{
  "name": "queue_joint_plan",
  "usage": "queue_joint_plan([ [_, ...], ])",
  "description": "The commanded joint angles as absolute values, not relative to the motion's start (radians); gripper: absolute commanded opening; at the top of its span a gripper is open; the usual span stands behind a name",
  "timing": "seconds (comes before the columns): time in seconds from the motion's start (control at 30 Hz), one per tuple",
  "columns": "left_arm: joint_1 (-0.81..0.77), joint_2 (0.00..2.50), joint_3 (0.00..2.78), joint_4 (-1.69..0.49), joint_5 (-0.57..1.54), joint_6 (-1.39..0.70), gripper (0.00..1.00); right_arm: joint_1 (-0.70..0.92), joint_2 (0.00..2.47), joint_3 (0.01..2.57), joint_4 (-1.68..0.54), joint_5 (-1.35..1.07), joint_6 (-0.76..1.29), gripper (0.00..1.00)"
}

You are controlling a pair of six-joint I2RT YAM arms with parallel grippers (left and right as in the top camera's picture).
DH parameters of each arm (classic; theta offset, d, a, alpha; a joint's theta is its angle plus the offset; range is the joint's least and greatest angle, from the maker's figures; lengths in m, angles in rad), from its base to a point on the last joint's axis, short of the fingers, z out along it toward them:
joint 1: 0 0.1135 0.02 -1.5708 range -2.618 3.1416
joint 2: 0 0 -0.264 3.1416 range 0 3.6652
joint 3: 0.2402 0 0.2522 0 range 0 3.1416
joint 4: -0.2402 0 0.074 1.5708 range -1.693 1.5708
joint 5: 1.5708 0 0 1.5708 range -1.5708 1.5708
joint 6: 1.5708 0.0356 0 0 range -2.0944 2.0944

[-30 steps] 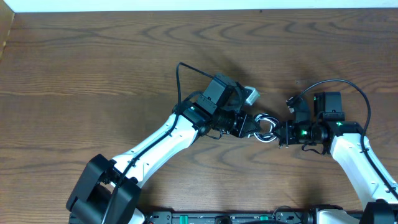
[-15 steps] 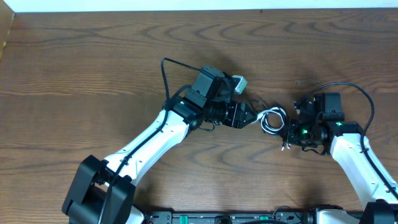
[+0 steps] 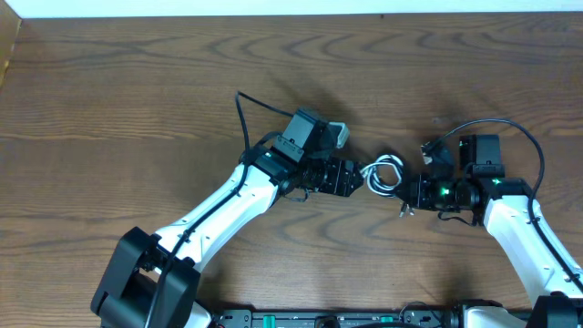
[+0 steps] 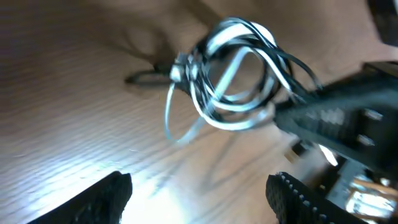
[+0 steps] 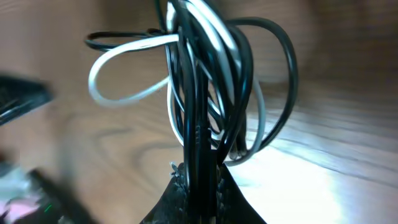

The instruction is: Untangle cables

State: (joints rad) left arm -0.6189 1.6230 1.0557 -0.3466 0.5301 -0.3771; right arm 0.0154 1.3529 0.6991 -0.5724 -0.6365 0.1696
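We're getting heavy motion blur in the left wrist view, so the cable bundle (image 4: 236, 81) smears and we can't pick out its plug ends. From overhead its white and black strands are too small to separate. In the right wrist view the right gripper (image 5: 198, 183) runs off the bottom edge.

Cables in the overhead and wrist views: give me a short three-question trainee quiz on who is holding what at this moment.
1. True or false: the left gripper is shut on the cables.
2. Which colours show in the tangled cables? A: white only. B: white and black. C: red and black.
3. Fill in: the right gripper is ____ on the cables.

Key: 1 false, it stands open beside them. 2 B. 3 shut.
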Motion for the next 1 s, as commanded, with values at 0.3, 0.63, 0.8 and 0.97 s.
queue_joint_plan([
  [0.3,-0.619,1.669,1.048,-0.339,0.216,-0.379,0.74,0.023,1.358,0.697,-0.568,-0.841,0.088,0.01],
  [0.63,-0.619,1.752,1.048,-0.245,0.344,-0.379,0.76,0.089,1.358,0.697,-0.568,-0.841,0.089,0.01],
  [0.8,-0.619,1.762,1.048,-0.208,0.441,-0.377,0.56,0.112,1.358,0.697,-0.564,-0.840,0.089,0.01],
  [0.97,-0.619,1.762,1.048,-0.203,0.520,-0.375,0.41,0.113,1.358,0.697,-0.565,-0.838,0.088,0.01],
])
